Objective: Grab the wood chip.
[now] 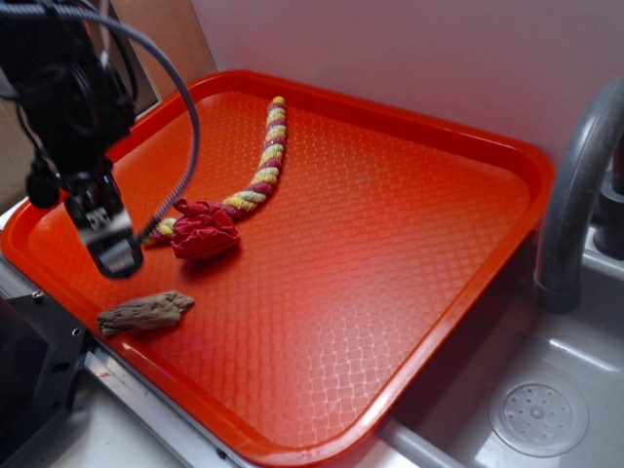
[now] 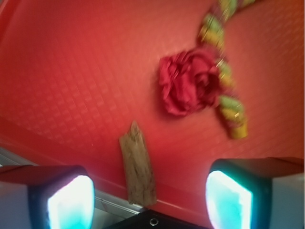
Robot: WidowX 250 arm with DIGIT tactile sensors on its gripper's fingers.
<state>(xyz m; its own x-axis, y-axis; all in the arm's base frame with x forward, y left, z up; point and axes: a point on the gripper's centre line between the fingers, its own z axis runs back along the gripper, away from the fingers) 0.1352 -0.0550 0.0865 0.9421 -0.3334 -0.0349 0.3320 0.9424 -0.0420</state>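
Observation:
The wood chip (image 1: pixel 144 313) is a rough grey-brown chunk lying at the near left edge of the orange tray (image 1: pixel 390 244). In the wrist view the wood chip (image 2: pixel 137 165) lies lengthwise between my fingers, one end over the tray's rim. My gripper (image 1: pixel 115 251) hangs above the tray, a little above and behind the chip, apart from it. The gripper (image 2: pixel 149 200) is open, with nothing between its glowing pads (image 2: pixel 71 202).
A red cloth wad (image 1: pixel 203 230) lies just beyond the chip, joined to a red and yellow braided rope (image 1: pixel 265 161). A grey faucet (image 1: pixel 575 185) and a sink drain (image 1: pixel 538 417) are to the right. A black block (image 1: pixel 29 375) sits at the near left.

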